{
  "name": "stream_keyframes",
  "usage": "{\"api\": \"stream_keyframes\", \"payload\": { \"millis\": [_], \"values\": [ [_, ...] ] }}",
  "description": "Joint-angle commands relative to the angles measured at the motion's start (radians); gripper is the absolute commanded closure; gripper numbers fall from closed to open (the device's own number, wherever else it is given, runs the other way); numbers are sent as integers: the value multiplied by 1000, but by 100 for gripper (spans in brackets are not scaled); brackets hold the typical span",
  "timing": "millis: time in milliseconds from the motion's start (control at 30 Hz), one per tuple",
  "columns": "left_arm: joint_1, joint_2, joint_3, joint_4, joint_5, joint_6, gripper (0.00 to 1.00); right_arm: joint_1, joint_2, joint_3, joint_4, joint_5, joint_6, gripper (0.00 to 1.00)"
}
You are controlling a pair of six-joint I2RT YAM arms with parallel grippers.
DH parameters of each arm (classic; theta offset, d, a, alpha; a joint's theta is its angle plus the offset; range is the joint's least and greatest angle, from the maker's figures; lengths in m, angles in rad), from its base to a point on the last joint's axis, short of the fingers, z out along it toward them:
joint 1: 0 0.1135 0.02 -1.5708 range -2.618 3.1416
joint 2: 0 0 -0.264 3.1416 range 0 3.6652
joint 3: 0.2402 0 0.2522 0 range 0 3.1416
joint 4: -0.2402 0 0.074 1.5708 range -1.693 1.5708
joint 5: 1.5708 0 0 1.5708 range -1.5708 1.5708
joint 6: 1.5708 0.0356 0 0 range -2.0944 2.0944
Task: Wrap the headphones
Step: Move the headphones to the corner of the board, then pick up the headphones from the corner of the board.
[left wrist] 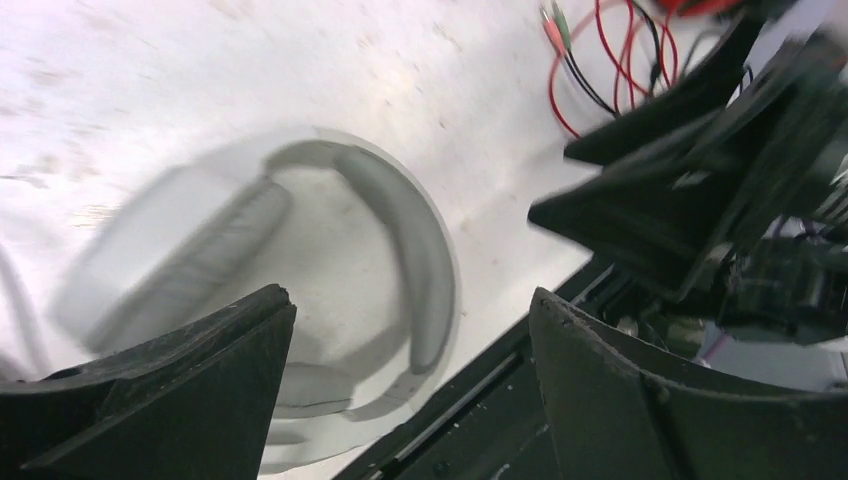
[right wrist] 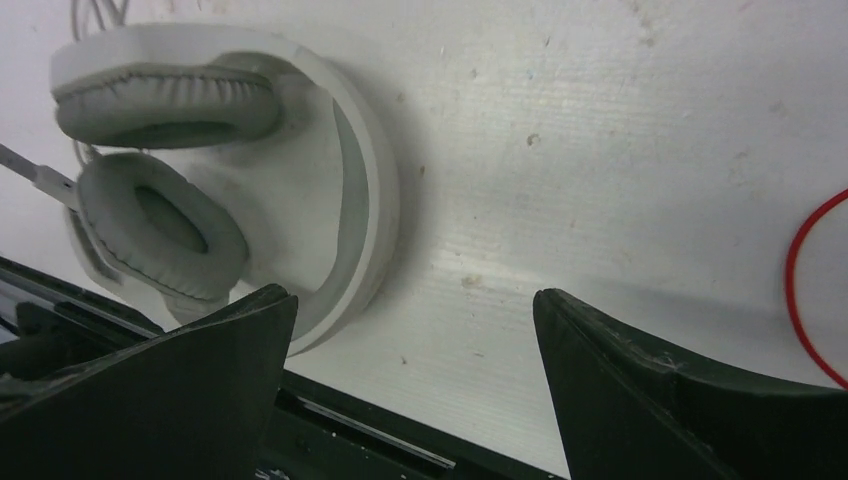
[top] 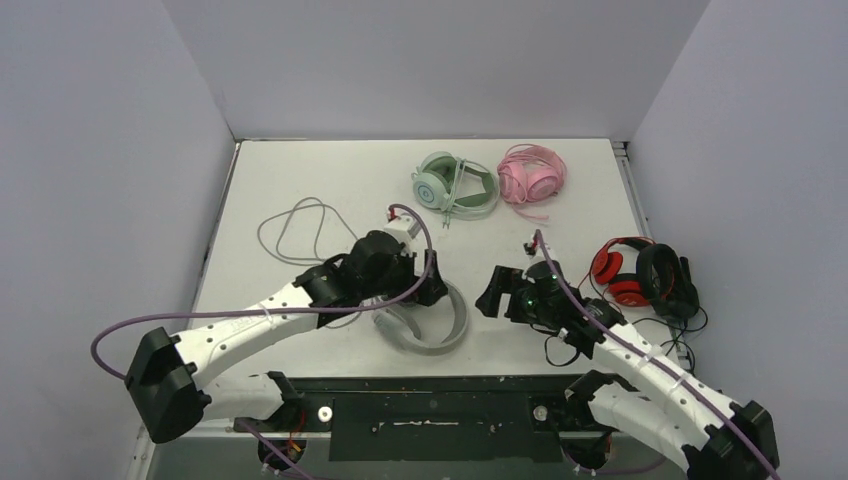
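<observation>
Left tool [left wrist: 412,305] wide open, empty, above grey-white headset [left wrist: 425,260]; right tool [right wrist: 415,300] likewise, near it

This is a robotics lab test cell. Plain pale walls [top: 100,150] box in a white table [top: 300,180], with the left arm [top: 250,325] and the right arm [top: 640,365] bolted at its near edge.

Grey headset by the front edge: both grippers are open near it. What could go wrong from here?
1. The grey headset lies close to the table edge; a push from the open left gripper might slide it off.
2. Its cable loops loosely beside the left arm, so the arm could snag it.
3. The right gripper, also open, is close to the left one and to the red cable; they might collide or tangle.
</observation>
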Motion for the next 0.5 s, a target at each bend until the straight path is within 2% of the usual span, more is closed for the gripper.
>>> {"api": "stream_keyframes", "payload": {
  "millis": [0, 133, 267, 467],
  "values": [
    [106, -115, 66, -119, -52, 66, 15, 153, 130, 64, -8, 194, 97, 9],
    [209, -159, 67, -194, -30, 114, 15, 329, 287, 162, -40, 393, 189, 12],
    [231, -164, 92, -304, -78, 149, 16, 437, 405, 218, -33, 465, 257, 14],
    [237, -235, 69, -379, -143, 130, 15, 469, 543, 258, -26, 520, 321, 24]
  ]
}}
